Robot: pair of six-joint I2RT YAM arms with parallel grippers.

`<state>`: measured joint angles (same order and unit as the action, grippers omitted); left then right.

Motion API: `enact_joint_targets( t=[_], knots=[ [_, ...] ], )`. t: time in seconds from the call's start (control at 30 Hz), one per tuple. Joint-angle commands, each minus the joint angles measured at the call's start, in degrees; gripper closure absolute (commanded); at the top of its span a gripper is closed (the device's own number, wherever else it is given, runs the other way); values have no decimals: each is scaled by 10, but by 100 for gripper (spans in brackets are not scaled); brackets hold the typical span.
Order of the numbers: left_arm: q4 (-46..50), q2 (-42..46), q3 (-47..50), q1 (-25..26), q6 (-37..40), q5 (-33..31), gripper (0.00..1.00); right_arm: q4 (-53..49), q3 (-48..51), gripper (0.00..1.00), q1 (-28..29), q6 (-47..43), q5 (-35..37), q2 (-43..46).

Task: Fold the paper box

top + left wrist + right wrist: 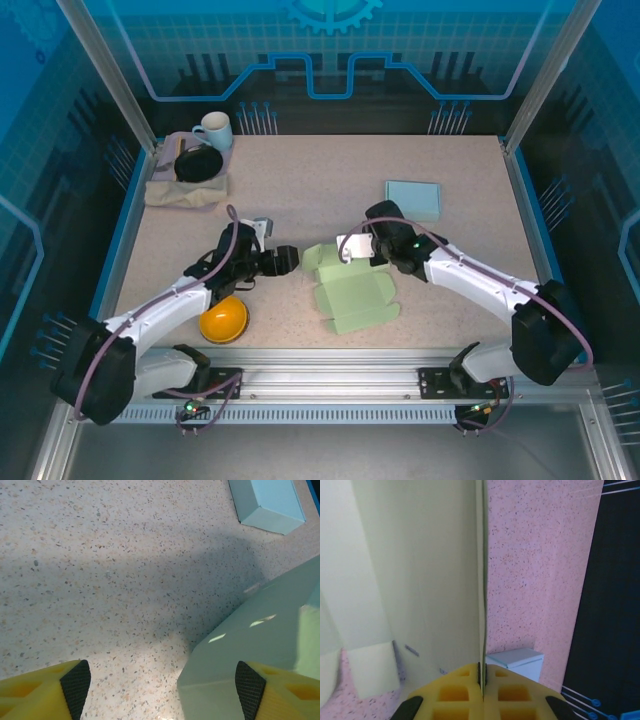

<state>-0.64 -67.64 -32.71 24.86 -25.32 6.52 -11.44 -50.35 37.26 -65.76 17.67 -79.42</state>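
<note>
paper box (pixel 352 295), pale green and only partly folded, lies in the middle of the bench (pixel 300 190) between the two arms, with one panel raised at its far edge. right gripper (pixel 481 672) is pinched tight on the thin top edge of that upright panel. left gripper (pixel 162 685) stands wide apart with nothing clamped, one pad (pixel 248 682) just beside the box's left corner and the other over bare bench. the step in hand looks like raising the left end flap. to do it well, use the right pinch as a firm anchor, bring the left jaws square onto the flap's edge rather than the corner, close gently, and bend along the scored line so the card neither buckles nor drags.
</note>
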Motion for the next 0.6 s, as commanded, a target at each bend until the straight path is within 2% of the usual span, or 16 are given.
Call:
enact_joint_targets(
  t=[0.0,0.07,0.3,0.47,0.57],
  knots=[
    [-35,-20,2,8,19,12,27,159,51,100,17,-41,42,2],
    [-41,-36,1,14,19,15,31,199,63,100,19,-29,54,-3],
    [-48,-61,0,30,27,7,38,326,81,100,19,-26,74,-21],
    [-15,-42,-15,30,54,-53,37,343,68,100,13,-52,66,-48],
    [5,-44,-26,30,72,-67,37,357,74,100,12,-63,62,-66]
  ],
)
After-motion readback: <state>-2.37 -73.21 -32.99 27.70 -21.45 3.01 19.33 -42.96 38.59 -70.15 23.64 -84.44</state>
